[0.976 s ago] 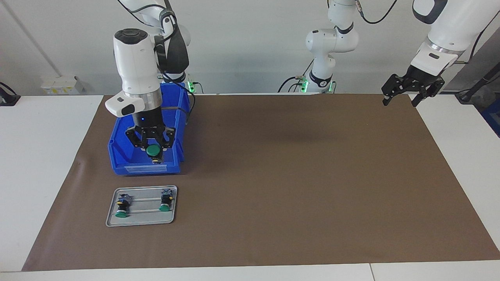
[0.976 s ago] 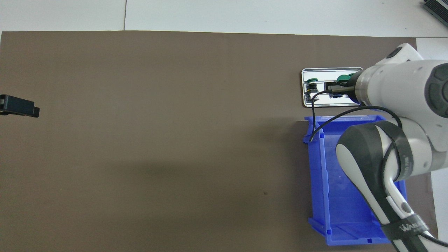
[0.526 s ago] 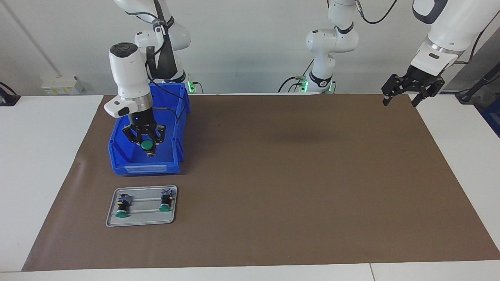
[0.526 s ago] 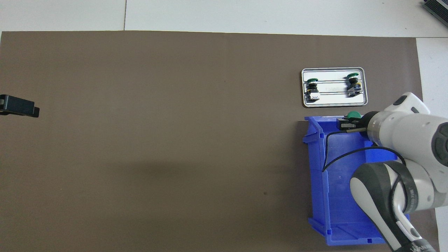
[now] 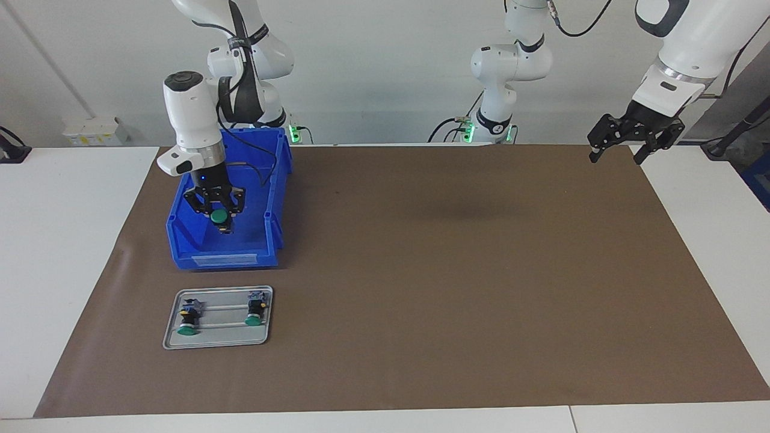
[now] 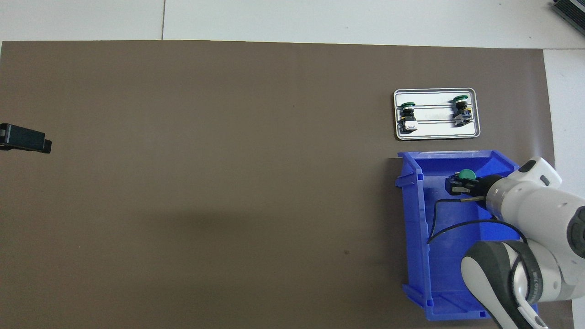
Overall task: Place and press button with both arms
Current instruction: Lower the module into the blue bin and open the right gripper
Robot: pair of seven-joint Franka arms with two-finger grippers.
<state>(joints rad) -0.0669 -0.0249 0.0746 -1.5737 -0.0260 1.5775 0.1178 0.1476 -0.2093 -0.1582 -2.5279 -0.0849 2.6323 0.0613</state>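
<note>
The right gripper (image 5: 219,218) is pinching a button (image 5: 219,216) inside the blue bin (image 5: 224,260); 2 more buttons (image 5: 187,323) are lying on the tray (image 5: 216,343) beside it; the left gripper (image 5: 618,151) is waiting spread over the mat's (image 5: 421,270) side edge.

I count three buttons in all. One button (image 5: 219,216) sits clamped between the fingers of my right gripper (image 5: 220,220), over the single blue bin (image 5: 224,260). The other two buttons (image 5: 187,320) (image 5: 255,311) lie on the one metal tray (image 5: 218,343), apart from each other at its two ends, each with a green cap. I have two arms and two grippers; my left gripper (image 5: 619,155) hangs with its fingers spread over the side edge of the one brown mat (image 5: 457,270) at my left arm's end of the table.
</note>
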